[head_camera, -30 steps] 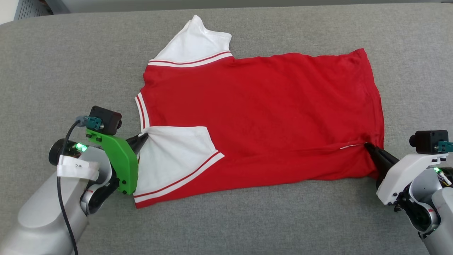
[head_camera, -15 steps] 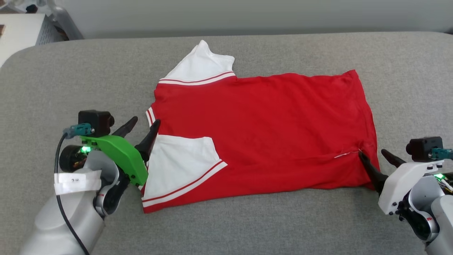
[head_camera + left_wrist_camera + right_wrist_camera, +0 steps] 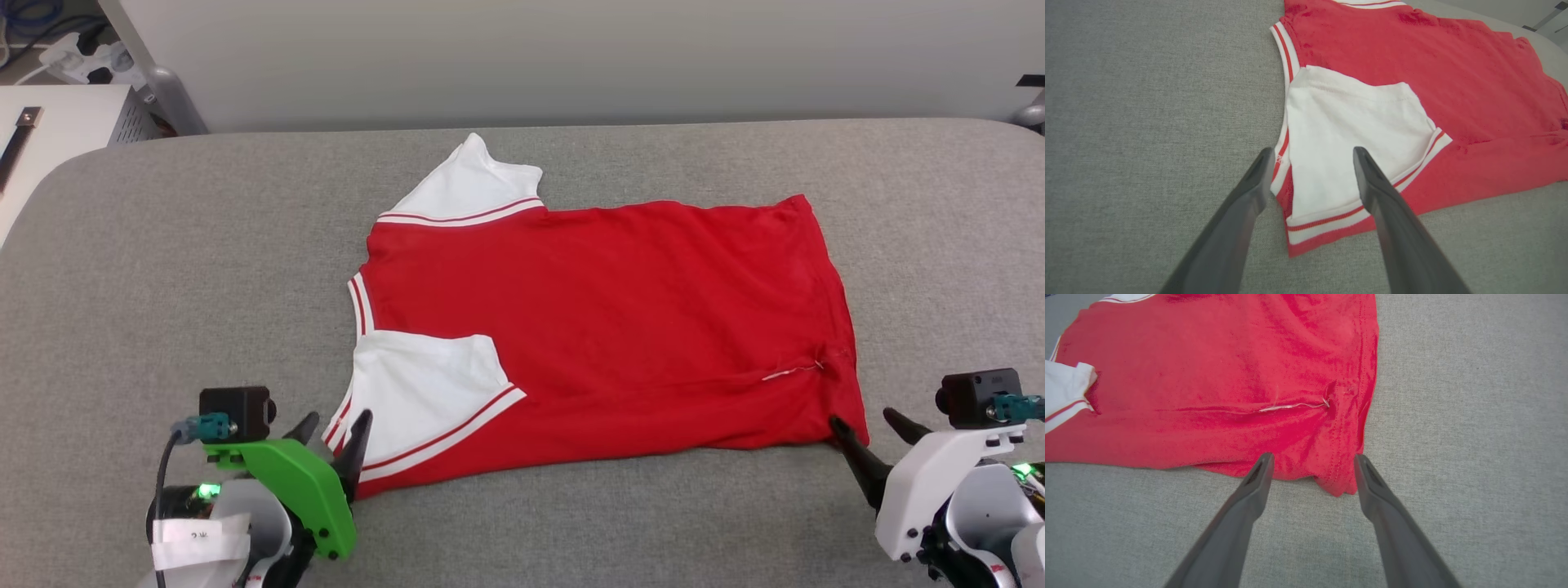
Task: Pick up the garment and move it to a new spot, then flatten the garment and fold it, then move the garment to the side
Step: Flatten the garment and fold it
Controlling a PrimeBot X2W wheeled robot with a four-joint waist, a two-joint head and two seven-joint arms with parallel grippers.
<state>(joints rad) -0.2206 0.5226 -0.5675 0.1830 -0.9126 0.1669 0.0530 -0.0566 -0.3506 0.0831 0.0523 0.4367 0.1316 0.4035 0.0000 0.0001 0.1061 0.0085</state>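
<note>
The garment (image 3: 604, 327) lies flat on the grey padded surface (image 3: 163, 261), plain red side up, neck to the left and hem to the right. Its near edge is folded over, with one white sleeve (image 3: 424, 384) lying on top. My left gripper (image 3: 336, 420) stands open at the near left corner, and in the left wrist view the left gripper (image 3: 1312, 151) has its fingers either side of the sleeve's (image 3: 1355, 122) striped edge, holding nothing. My right gripper (image 3: 862, 418) is open at the near hem corner. In the right wrist view the right gripper (image 3: 1313, 456) frames that corner of the garment (image 3: 1229, 355).
The grey surface has rounded far corners and stretches wide on both sides of the shirt. A white cabinet (image 3: 57, 139) stands beyond its far left corner, with a power strip (image 3: 73, 49) on the floor behind. A pale wall (image 3: 571, 57) runs along the back.
Both grippers opened and let go of the garment, then drew back toward the near edge. The folded shirt stayed lying in place. The head camera tilted up.
</note>
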